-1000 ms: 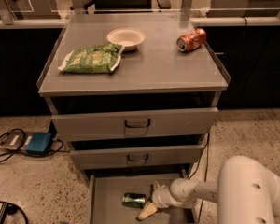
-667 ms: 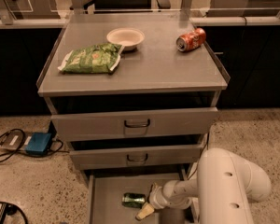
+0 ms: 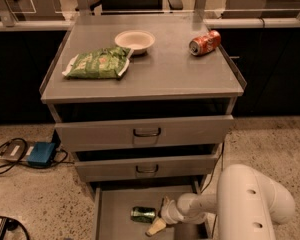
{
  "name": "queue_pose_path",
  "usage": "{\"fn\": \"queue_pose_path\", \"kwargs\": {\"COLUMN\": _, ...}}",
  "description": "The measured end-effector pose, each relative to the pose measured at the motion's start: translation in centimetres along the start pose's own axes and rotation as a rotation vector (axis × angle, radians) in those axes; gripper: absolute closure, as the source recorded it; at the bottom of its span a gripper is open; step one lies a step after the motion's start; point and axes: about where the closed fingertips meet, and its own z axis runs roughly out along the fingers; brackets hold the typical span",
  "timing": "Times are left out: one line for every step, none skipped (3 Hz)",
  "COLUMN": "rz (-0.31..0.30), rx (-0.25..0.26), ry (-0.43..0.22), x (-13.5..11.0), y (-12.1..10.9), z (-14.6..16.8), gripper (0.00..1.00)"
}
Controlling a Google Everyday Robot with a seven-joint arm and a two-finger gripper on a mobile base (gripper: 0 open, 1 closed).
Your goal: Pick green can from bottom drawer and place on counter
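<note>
Down in the bottom drawer [image 3: 115,209], at 6 o'clock in the scene
My fingers [image 3: 159,216] sit spread apart and grip nothing; the green can [image 3: 143,214] lies on its side on the drawer floor just at their 9 o'clock. Up on the table [image 3: 170,71] rest a chip bag [image 3: 96,64], a white bowl [image 3: 135,40] and a red can [image 3: 205,42]

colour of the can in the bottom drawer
Shiny green can; camera view. Gripper beside it.
</note>
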Motion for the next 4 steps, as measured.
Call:
{"fn": "queue_pose_path", "kwargs": {"rz": 0.001, "rx": -0.008, "ry": -0.007, "x": -0.6, "y": -0.3, "z": 0.7, "gripper": 0.0}}
{"fn": "queue_pose_path", "kwargs": {"rz": 0.006, "rx": -0.036, "ry": -0.03, "x": -1.6, "y": -0.4, "z": 3.3, "gripper": 0.0}}
{"fn": "queue_pose_path", "kwargs": {"rz": 0.014, "rx": -0.04, "ry": -0.03, "x": -1.0, "y": 0.0, "z": 3.9, "gripper": 0.0}}
{"fn": "queue_pose_path", "kwargs": {"rz": 0.014, "rx": -0.04, "ry": -0.03, "x": -0.9, "y": 0.0, "z": 3.9, "gripper": 0.18}}
